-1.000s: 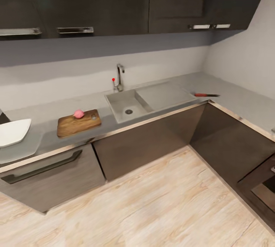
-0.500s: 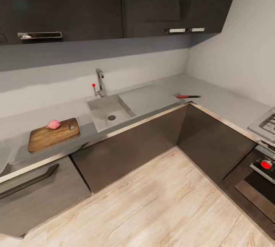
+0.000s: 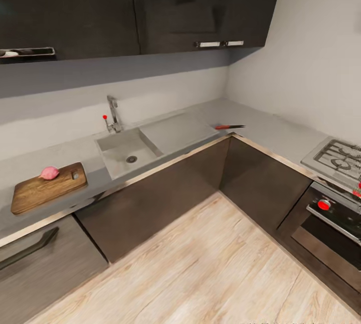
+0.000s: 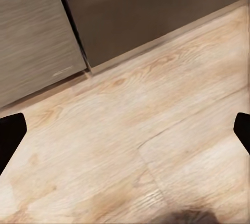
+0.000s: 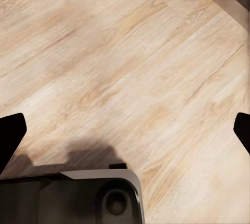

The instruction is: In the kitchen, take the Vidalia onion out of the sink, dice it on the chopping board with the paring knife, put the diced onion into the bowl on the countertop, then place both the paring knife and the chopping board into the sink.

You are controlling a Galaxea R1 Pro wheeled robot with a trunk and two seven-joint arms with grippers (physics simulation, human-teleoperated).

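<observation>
Onion sits on chopping board, worktop left of sink | paring knife well apart past drainboard, likely next fetch | left pincer, right pincer spread, empty, over floor

A gas hob is set into the worktop on the right, with an oven below it sporting a red knob. Light wood flooring is laid throughout, and dark wall cabinets are mounted overhead.
</observation>
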